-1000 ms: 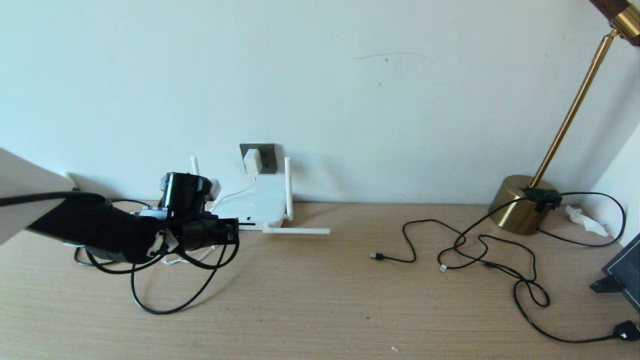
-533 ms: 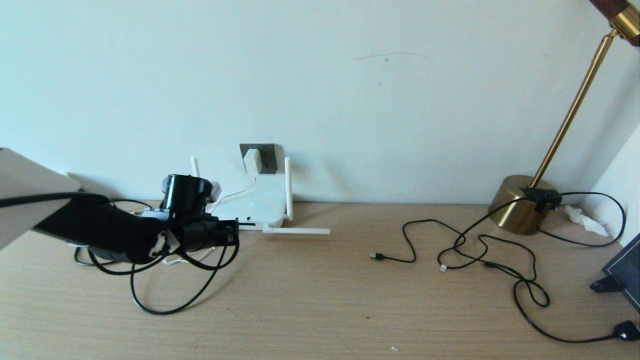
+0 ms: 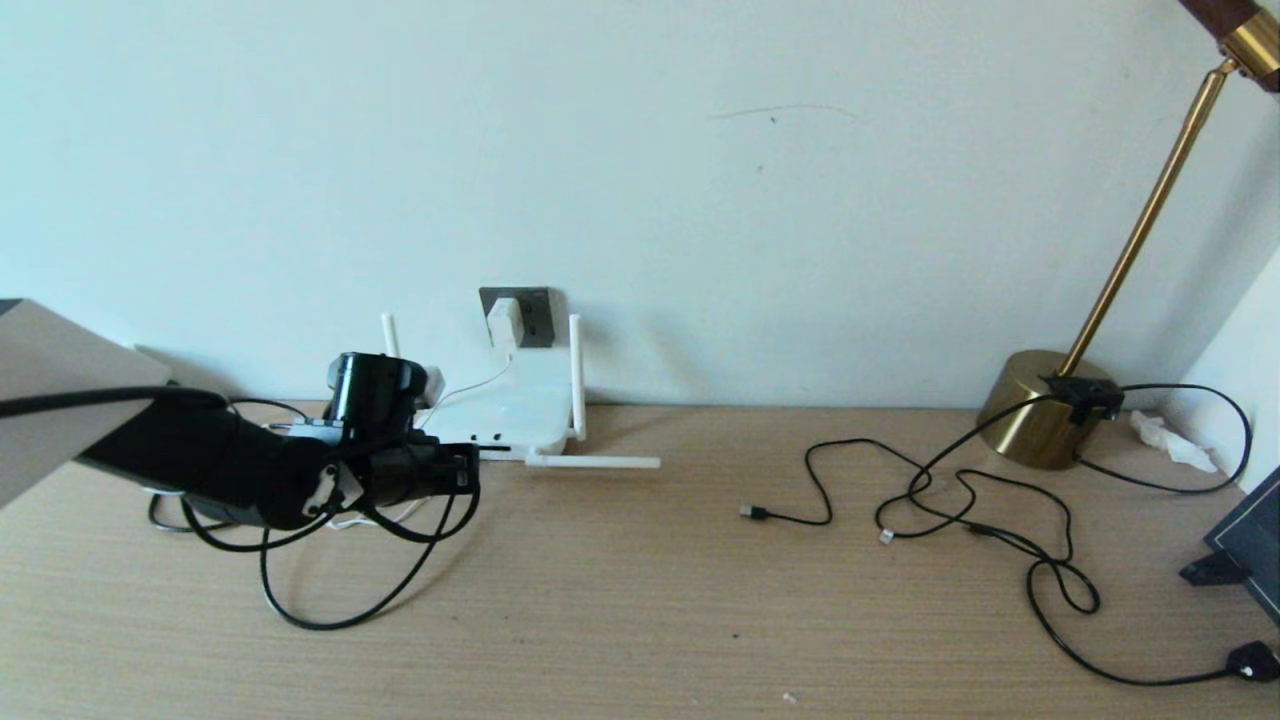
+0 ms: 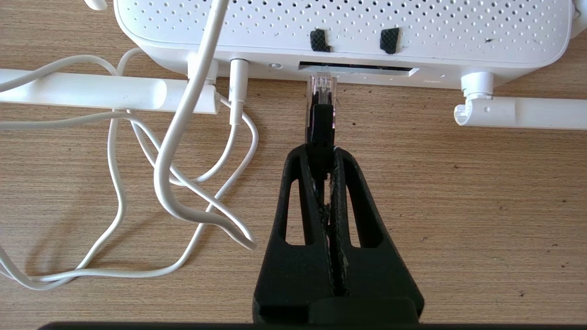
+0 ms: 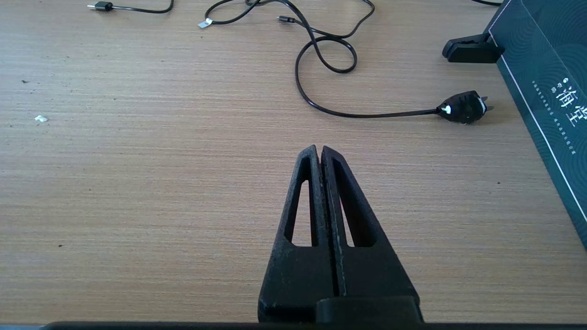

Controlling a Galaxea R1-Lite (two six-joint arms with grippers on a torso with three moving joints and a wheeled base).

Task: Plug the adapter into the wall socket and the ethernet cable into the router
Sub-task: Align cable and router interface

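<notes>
The white router lies against the wall with thin stick antennas; its perforated body spans the top of the left wrist view. My left gripper is shut on the ethernet cable's connector, whose clear tip sits right at the router's dark port slot, its depth in the slot unclear. In the head view that gripper is just in front of the router, and the black ethernet cable loops on the desk below it. The white adapter sits in the dark grey wall socket. My right gripper hangs shut and empty over bare desk.
The adapter's thin white cord coils on the desk beside the left gripper. One antenna lies flat in front of the router. Thin black cords, a brass lamp base and a dark box are at the right.
The left arm has crept slightly down with the connector. Nothing else has moved.
</notes>
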